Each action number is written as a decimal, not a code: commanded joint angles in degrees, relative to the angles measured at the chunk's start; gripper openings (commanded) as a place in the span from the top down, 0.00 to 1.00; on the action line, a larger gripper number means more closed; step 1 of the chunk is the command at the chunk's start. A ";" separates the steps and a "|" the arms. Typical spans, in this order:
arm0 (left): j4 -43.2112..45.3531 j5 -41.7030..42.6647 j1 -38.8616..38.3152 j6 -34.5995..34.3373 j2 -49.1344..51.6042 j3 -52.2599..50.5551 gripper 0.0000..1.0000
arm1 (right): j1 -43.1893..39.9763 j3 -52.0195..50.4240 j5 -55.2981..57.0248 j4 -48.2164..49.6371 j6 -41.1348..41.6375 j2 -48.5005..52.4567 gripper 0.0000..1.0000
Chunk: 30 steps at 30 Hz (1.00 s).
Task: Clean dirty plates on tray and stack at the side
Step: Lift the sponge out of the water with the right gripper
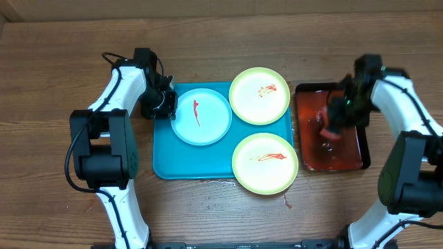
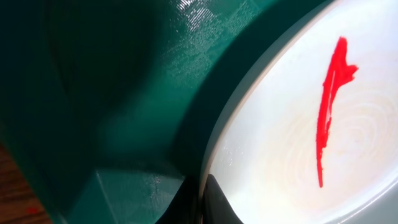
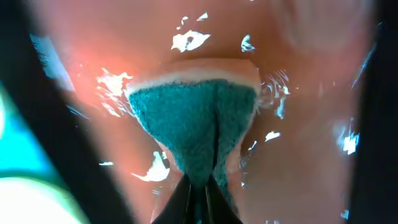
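Blue tray at table centre. It holds three plates:
- white plate on its left half, with one red streak
- far green plate over the far right corner, smeared red
- near green plate over the near right rim, smeared red

Left claw at the white plate's left edge; cannot tell whether it grips.

Red tray just right of the blue tray, its floor wet. Right claw inside it, clamped on a folded sponge.

White plate close up, red sauce streak across it, on teal tray
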 commanded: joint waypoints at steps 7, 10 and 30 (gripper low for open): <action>0.15 -0.35 0.00 1.14 -1.44 0.85 0.96 | 1.14 11.98 -1.20 -4.96 1.31 -0.87 0.96; 0.13 -0.35 0.00 1.14 -1.44 0.85 0.96 | 1.51 11.98 -1.18 -5.05 1.29 -1.09 0.96; 0.59 -0.26 -0.02 1.14 -1.44 0.85 0.96 | 10.03 11.98 -14.73 -3.67 -0.13 -3.02 0.96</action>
